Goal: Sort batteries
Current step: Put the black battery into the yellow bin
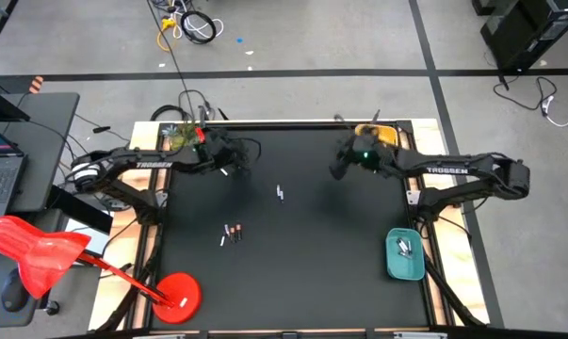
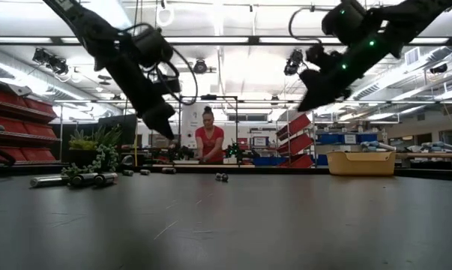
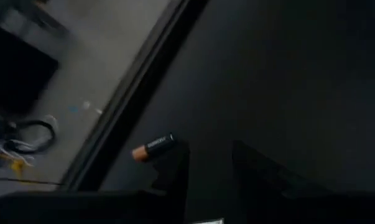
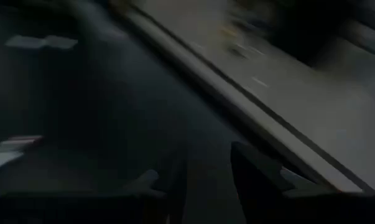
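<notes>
loose batteries point(image 2: 83, 179) lie mid-tabletop and toward its near-left. the left gripper point(image 3: 206, 163), raised near the far-left corner, is open and empty above one battery point(image 3: 153, 147), which still needs a tray. the right gripper point(image 1: 340, 168) hovers far-right, empty, parted.

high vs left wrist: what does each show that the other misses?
Only the high view: the teal rectangular tray at the table's right edge with batteries inside, the yellow tray at the far right corner, loose batteries mid-table, and the right gripper raised near the yellow tray.

Only the left wrist view: a dark copper-tipped cylindrical battery lying loose on the table by the left gripper's open fingers.

Both: the black table top, its edge and the grey floor beyond.
</notes>
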Controlling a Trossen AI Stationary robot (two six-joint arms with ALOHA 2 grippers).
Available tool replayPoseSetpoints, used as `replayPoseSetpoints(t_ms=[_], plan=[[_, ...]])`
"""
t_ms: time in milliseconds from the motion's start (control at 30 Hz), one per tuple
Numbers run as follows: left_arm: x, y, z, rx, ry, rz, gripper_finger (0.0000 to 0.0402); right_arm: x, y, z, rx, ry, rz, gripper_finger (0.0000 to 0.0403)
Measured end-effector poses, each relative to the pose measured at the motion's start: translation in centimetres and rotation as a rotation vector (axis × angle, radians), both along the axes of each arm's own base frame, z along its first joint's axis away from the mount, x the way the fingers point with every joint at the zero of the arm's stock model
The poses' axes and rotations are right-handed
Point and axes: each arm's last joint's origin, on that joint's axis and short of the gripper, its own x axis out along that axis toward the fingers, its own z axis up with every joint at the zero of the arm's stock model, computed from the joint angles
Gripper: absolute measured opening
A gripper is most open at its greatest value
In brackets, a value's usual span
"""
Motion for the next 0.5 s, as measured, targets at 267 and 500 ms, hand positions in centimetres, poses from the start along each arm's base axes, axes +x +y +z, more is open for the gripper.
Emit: replayPoseSetpoints(t_ms=[267, 500], plan=[[-0.2, 3.9, -0.4, -0.208, 0.031, 0.008, 0.0124, 2.0, 4.6, -3.0, -0.001, -0.186, 0.308, 0.013], [0.9, 7.4, -0.8, -0.202, 0.179, -0.016, 0.0124, 2.4, 5.9, -4.6, -0.006, -0.22, 0.359, 0.0127]])
